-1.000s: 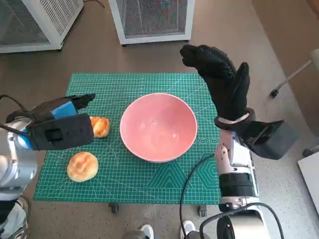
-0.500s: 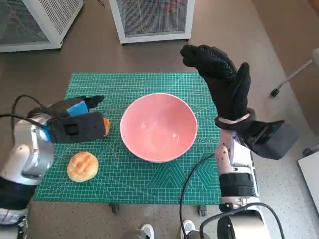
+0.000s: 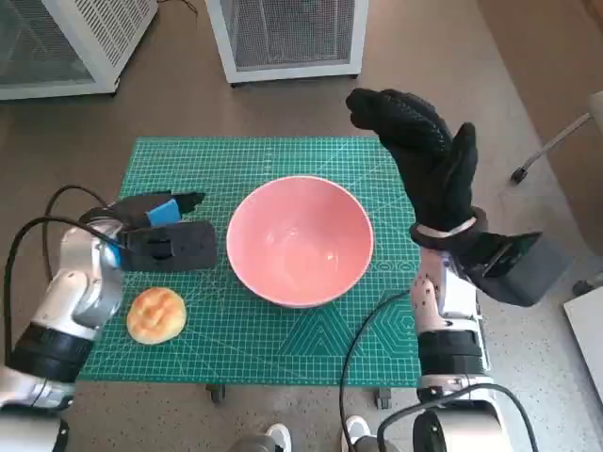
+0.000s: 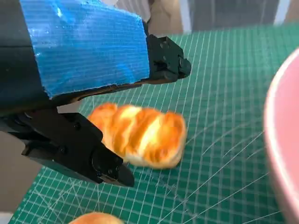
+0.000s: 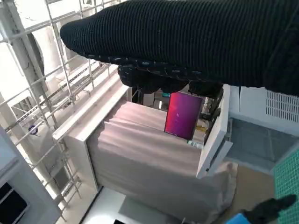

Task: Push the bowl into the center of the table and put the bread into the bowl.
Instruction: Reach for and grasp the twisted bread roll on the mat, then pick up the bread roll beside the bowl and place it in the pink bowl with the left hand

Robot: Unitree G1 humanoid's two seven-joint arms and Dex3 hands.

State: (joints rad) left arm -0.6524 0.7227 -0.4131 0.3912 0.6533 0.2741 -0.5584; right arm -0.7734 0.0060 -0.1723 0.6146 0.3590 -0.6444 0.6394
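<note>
Since the earlier pictures the left hand [image 3: 168,235] has swung in over the green cutting mat [image 3: 283,160] toward the pink bowl [image 3: 300,239], and its forearm has turned so that the elbow now sits lower and further out. The glazed bread roll [image 4: 140,134], which showed beside that hand a second ago, is now hidden under it in the head view. The bowl, the round bun [image 3: 156,314] and the right hand [image 3: 419,155] lie where they were.

In the left wrist view the roll lies on the mat between the hand's fingers [image 4: 166,63] on its far side and the black thumb part on its near side. They bracket it loosely (a strip of mat shows around the roll), and I cannot tell whether either one touches it. The hand is spread and has hold of nothing.

The bowl stands upright just beyond the left fingertips, near the middle of the mat, its rim at the edge of the left wrist view. The round bun lies on the mat just beside the left wrist, on the side toward the robot.

The right hand is raised above the mat's far right corner, past the bowl, with its gloved fingers apart and nothing in it.
</note>
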